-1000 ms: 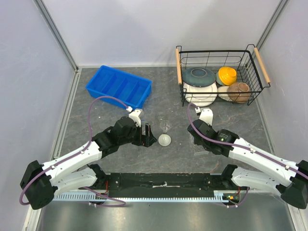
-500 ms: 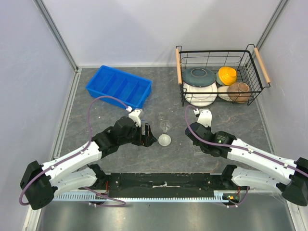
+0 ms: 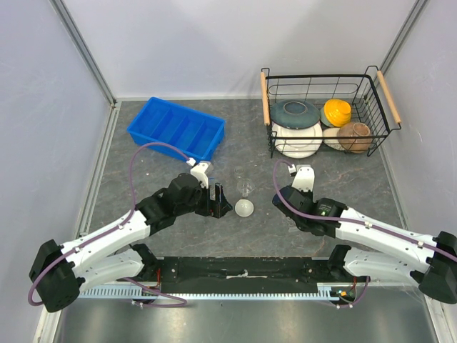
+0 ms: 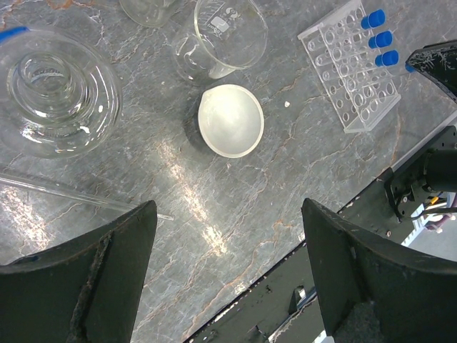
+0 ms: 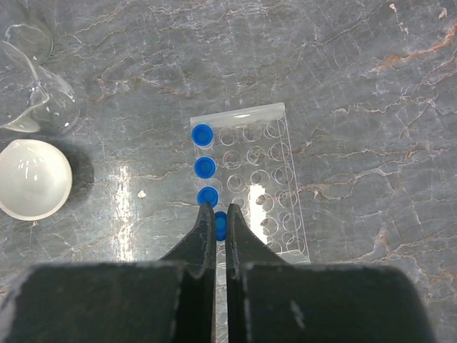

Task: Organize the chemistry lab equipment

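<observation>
At the rack (image 5: pixel 261 187) — three tubes (image 5: pixel 206 167) seated, one in right claw (image 5: pixel 220 211).

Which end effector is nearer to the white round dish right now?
Left. The left end effector hangs open right beside the white round dish. The right end effector is shut over the tube rack, farther off on the dish's other side.

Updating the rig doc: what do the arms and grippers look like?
The left arm and right arm have white shells with black joints and black bases. A purple cable loops along each towards the wrist. The left gripper and right gripper have matte black fingers, scuffed at the edges.
</observation>
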`<state>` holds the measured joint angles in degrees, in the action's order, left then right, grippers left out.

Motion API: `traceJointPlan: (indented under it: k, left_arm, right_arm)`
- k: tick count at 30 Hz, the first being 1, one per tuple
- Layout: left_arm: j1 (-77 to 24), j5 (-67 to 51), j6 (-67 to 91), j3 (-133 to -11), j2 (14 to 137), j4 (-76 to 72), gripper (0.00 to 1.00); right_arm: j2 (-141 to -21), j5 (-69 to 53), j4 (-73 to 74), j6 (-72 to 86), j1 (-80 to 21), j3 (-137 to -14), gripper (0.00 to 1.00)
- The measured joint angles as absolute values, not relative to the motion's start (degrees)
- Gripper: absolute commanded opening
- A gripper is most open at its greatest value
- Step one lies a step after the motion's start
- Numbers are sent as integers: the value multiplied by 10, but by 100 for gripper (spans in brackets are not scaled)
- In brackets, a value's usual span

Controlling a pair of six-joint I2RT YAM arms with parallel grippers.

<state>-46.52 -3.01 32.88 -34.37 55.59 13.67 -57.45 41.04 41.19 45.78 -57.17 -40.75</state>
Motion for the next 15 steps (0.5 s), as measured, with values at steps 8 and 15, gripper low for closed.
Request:
traceJointPlan:
  k: [8, 15]
  left_arm:
    - [-465, -30, 329, -344, 554, 137, 88]
    - [-465, -29, 329, -344, 554, 137, 88]
  right_arm:
    - [-581, 417, 412, 470, -580, -405, 0]
    - [-606, 423, 412, 483, -586, -405, 0]
